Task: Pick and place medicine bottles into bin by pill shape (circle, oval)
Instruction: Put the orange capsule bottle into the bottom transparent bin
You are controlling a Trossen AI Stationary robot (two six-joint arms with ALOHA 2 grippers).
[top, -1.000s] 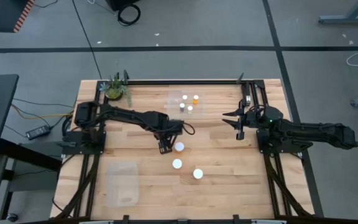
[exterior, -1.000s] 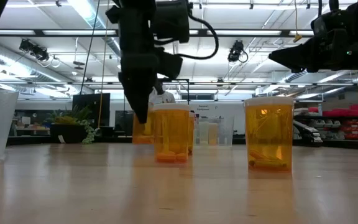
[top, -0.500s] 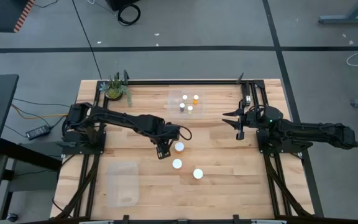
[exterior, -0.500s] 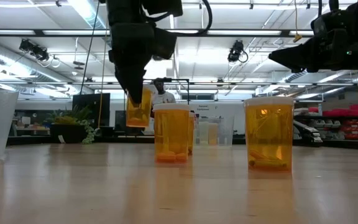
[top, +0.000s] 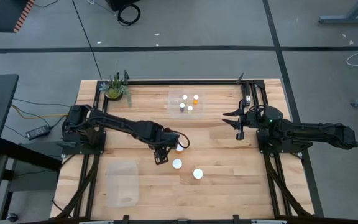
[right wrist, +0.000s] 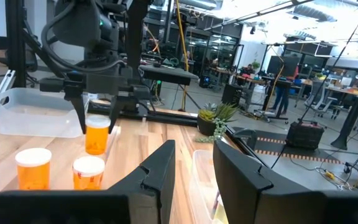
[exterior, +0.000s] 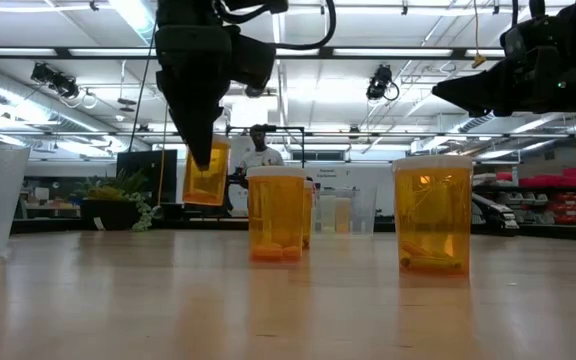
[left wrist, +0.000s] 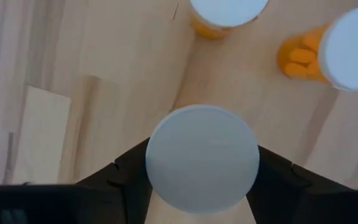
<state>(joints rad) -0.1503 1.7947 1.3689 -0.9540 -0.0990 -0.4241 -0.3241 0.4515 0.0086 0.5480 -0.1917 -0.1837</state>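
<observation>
Wooden planks form the table (top: 229, 168), which sits on a grey floor in a wide workshop with strip lights overhead. Near the table's middle, the left claw (top: 161, 154) pinches 1 medicine bottle (exterior: 206, 173) and holds it in the air, clear of the wood. Its 2 dark fingers (left wrist: 126, 177) press on opposite sides of the bottle's round white cap (left wrist: 202, 158). Just beside the lifted bottle, 2 more orange bottles (top: 177, 164) stand upright on the table; the second (top: 197, 173) is a little farther from the claw. Beyond the left claw, toward the table's far edge, a clear bin (top: 186, 102) holds 4 small bottles. On the near side of the left claw, a second clear bin (top: 122, 182) rests by the table's front edge. A small green plant (top: 115, 88) stands at the far left corner. The right claw (top: 239, 121) hangs above the right side of the table, well apart from the bottles, its fingers (right wrist: 160, 171) spread with nothing between them.
</observation>
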